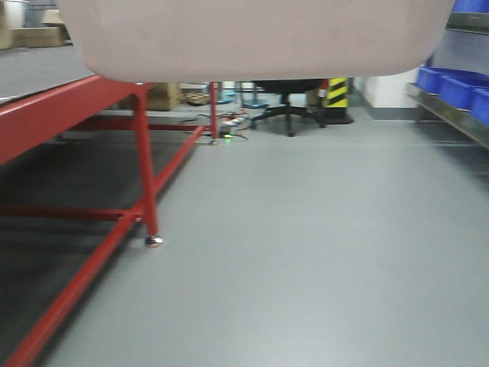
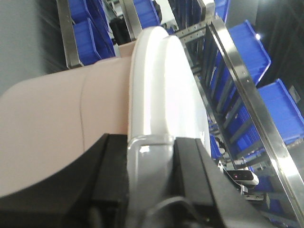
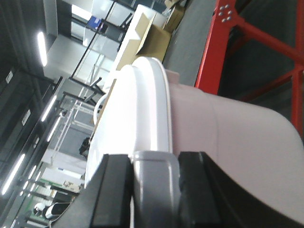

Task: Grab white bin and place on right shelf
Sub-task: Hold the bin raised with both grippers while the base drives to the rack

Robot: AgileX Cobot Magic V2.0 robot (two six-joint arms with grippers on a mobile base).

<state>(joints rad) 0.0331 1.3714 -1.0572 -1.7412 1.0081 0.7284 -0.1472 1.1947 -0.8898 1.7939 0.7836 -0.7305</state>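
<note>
The white bin hangs in the air across the top of the front view, only its pale pinkish underside showing. In the left wrist view my left gripper is shut on the bin's grey handle, a black finger on each side, with the glossy white lid above and the pinkish side to the left. My right gripper is likewise shut on the grey handle at the other end. The right shelf runs along the right edge; its perforated uprights stand close behind the bin.
A red-framed table stands on the left with its foot on the grey floor. Blue bins sit on the shelf. An office chair and a yellow-black striped post stand far back. Cardboard boxes lie beyond the table.
</note>
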